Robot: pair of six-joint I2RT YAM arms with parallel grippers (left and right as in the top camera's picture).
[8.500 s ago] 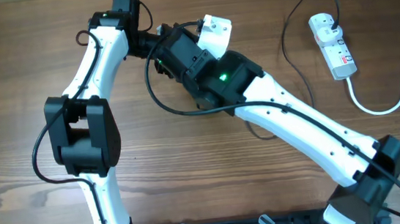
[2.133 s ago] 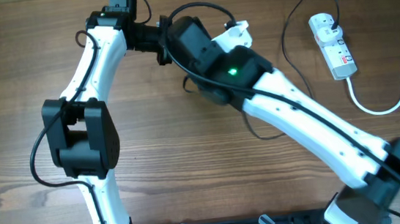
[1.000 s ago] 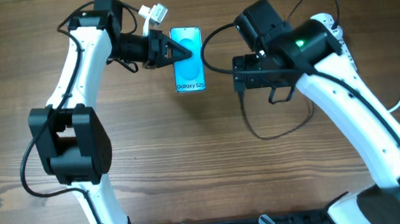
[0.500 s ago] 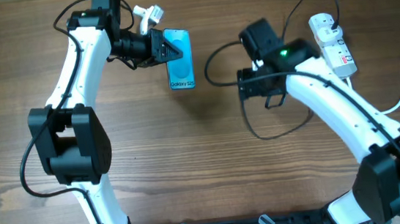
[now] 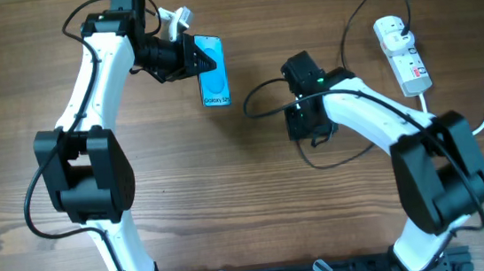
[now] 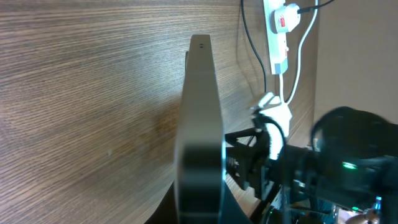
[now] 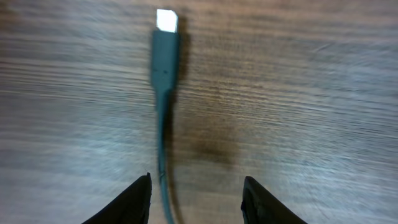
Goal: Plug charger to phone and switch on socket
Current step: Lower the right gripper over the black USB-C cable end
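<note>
Right gripper [image 7: 196,186] has swung down over the charger [image 7: 163,74], jaws apart, nothing held; left gripper [image 5: 197,60] clamps the phone [image 5: 216,83]. An off-centre pinch could flick the plug aside.

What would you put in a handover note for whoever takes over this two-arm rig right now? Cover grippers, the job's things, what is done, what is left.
Left gripper: shut on the rectangular teal-screened phone, held on edge.
Right gripper: open above the thin black charger cable, whose plug tip lies ungripped on the wooden table.
White power strip socket: far right of table, untouched.
Done: phone gripped. Left: grasp plug, insert into phone, switch socket on.
</note>
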